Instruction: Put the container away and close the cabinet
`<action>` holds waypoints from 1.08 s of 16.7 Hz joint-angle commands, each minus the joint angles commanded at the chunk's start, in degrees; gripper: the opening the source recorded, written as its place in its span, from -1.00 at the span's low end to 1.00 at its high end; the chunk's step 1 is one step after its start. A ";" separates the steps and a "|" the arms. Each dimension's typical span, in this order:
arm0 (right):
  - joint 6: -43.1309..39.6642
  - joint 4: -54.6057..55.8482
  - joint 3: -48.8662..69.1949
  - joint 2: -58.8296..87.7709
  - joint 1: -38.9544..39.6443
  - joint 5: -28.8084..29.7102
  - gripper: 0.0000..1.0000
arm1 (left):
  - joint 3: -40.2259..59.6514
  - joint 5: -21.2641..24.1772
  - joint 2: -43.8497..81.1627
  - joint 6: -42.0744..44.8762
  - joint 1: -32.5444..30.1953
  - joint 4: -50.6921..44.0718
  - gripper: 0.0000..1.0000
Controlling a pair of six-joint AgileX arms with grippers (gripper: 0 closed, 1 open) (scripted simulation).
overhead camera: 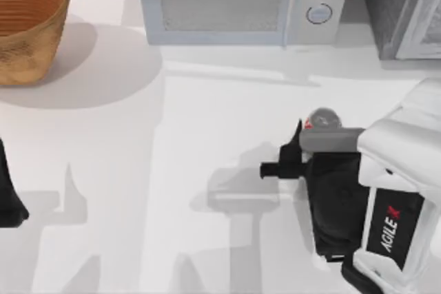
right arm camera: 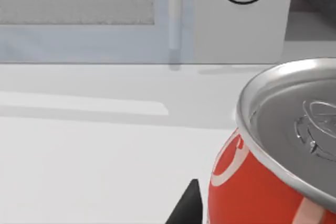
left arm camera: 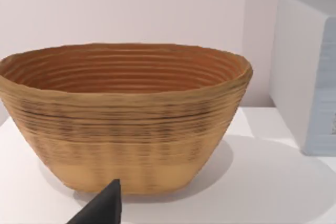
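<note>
A white table [overhead camera: 172, 170] seen from above. Along the far edge stand a woven basket [overhead camera: 24, 22] at the left, a white microwave [overhead camera: 241, 1] with two round knobs in the middle, and the dark speckled cabinet [overhead camera: 386, 5] at the right corner, its pale framed door [overhead camera: 427, 22] angled outward.

The right arm reaches in from the lower right. Its gripper [overhead camera: 293, 153] sits right of centre, in front of the microwave, with dark fingers pointing toward the far edge. The can [overhead camera: 322, 119] stands upright on the table, touching or just behind the gripper; from above, its silver top and a sliver of red show past the gripper's grey body. The right wrist view shows the can [right arm camera: 273, 166] very close, red with white lettering, and one dark fingertip [right arm camera: 189, 205] beside it. Whether the fingers are spread or pinching the can cannot be told.

The left gripper [overhead camera: 10, 201] rests at the table's left edge, well apart from the can; its wrist camera faces the basket [left arm camera: 123, 119]
</note>
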 joint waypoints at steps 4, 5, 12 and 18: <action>0.00 0.00 0.00 0.00 0.00 0.00 -1.00 | 0.00 0.00 0.00 0.00 0.00 0.00 1.00; 0.00 0.00 0.00 0.00 0.00 0.00 -1.00 | 0.00 0.00 0.00 0.00 0.00 0.00 1.00; 0.06 -0.14 -0.08 -0.23 0.07 0.02 -1.00 | 0.00 0.00 0.00 0.00 0.00 0.00 1.00; 0.40 -13.39 0.18 -12.84 -0.33 -0.01 -1.00 | 0.00 0.00 0.00 0.00 0.00 0.00 1.00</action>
